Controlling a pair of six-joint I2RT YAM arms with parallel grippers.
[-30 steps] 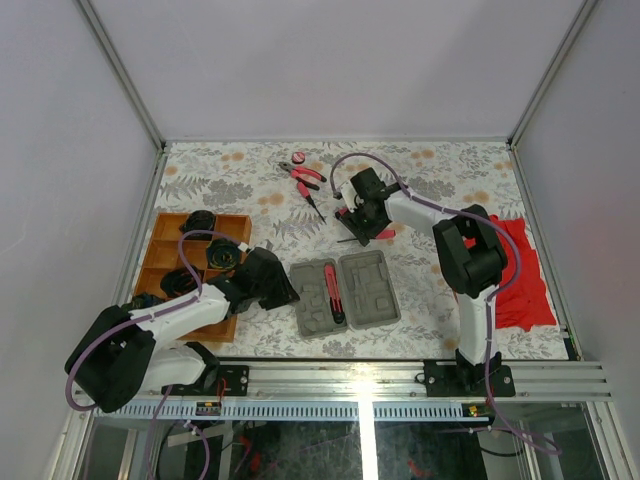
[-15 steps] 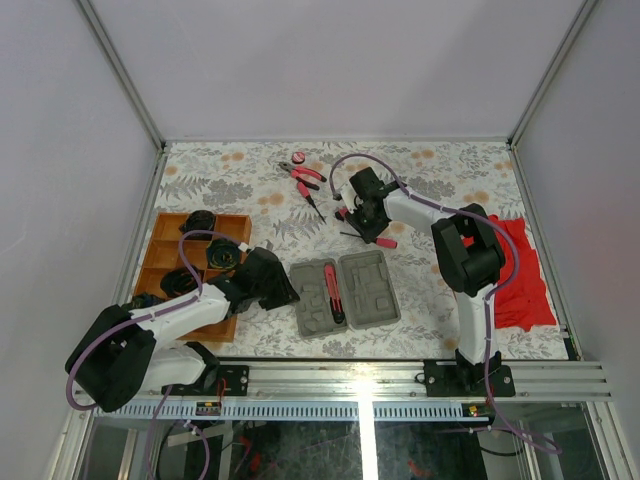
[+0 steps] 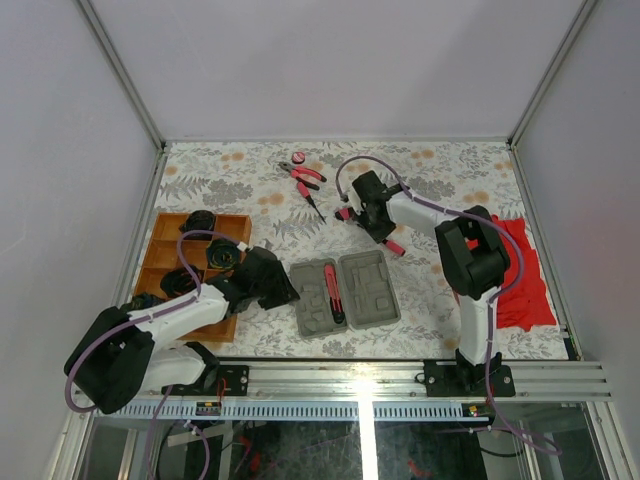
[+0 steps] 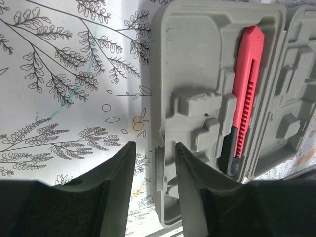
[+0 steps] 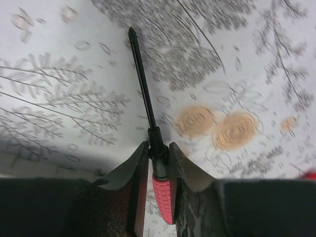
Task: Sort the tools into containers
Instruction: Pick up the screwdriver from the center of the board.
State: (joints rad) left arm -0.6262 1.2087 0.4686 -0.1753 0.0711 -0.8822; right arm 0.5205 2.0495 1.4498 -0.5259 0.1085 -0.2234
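- Leaves are printed all over the table. From above, the grey case is seen lying open near the arms, likely so tools can be laid in. Pliers are left at the far side.
- At the left wrist, the left gripper is held apart around the case's edge, maybe to steady it. 1 red tool is tucked inside.
- At the right wrist, the right gripper is clamped on the screwdriver where shaft meets handle, likely for carrying.
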